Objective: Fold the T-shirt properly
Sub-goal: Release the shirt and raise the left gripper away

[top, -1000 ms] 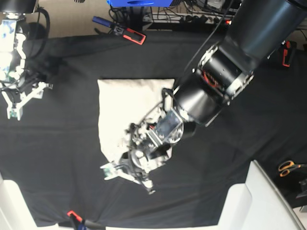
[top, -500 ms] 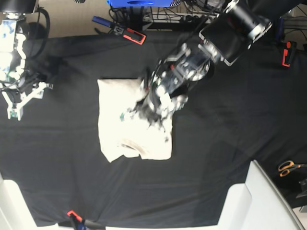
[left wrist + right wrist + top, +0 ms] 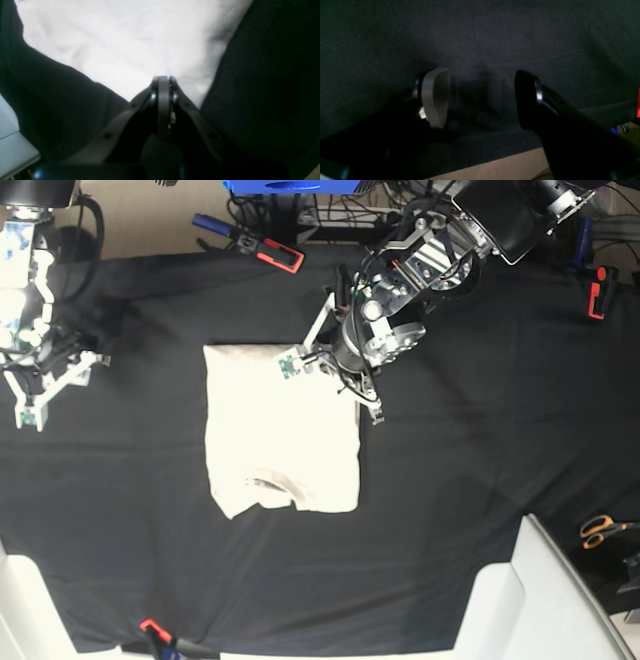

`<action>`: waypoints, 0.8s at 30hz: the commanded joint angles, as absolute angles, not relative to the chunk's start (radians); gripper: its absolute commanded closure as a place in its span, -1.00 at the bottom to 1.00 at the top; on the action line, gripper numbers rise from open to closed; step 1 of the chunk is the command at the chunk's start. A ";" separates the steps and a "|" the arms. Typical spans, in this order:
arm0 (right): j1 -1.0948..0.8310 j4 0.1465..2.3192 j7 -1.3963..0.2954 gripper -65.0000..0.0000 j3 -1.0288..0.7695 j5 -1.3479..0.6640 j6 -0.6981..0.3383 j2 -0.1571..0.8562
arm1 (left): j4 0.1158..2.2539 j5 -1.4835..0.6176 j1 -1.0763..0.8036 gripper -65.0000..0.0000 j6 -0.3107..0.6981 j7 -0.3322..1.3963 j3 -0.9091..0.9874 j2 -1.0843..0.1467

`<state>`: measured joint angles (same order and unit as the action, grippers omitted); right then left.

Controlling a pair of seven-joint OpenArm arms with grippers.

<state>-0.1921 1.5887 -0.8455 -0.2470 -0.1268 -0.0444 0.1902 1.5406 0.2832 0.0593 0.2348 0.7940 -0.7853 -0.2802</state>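
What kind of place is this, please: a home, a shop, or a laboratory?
Probably a robotics lab or workshop. The T-shirt lies on a black tablecloth held by red clamps, with cables behind and orange-handled scissors set aside.

Lab: cables (image 3: pixel 420 210), clamps (image 3: pixel 280 255), black tablecloth (image 3: pixel 480 440).

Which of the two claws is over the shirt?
The left gripper, jaws shut, is over the T-shirt. The right gripper, jaws apart, is over bare black cloth.
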 commanded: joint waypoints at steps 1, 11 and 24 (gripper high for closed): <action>-0.180 1.604 -0.831 -0.20 -0.251 -0.122 -0.044 0.203 | 1.537 0.288 0.064 1.00 0.229 0.783 -0.782 -0.282; -0.183 1.604 -0.831 -0.20 -0.251 -0.122 -0.044 0.203 | 1.494 0.288 0.019 1.00 0.229 0.783 -0.782 -0.294; -0.182 1.650 -0.839 -0.19 -0.249 -0.124 -0.128 0.194 | 1.751 0.358 0.013 1.00 0.229 0.895 -0.639 -0.309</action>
<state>-0.1955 1.6253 -0.8593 -0.2470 -0.1226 -0.1337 0.1844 1.7374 0.3637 0.0074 0.2340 0.8921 -0.6395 -0.3054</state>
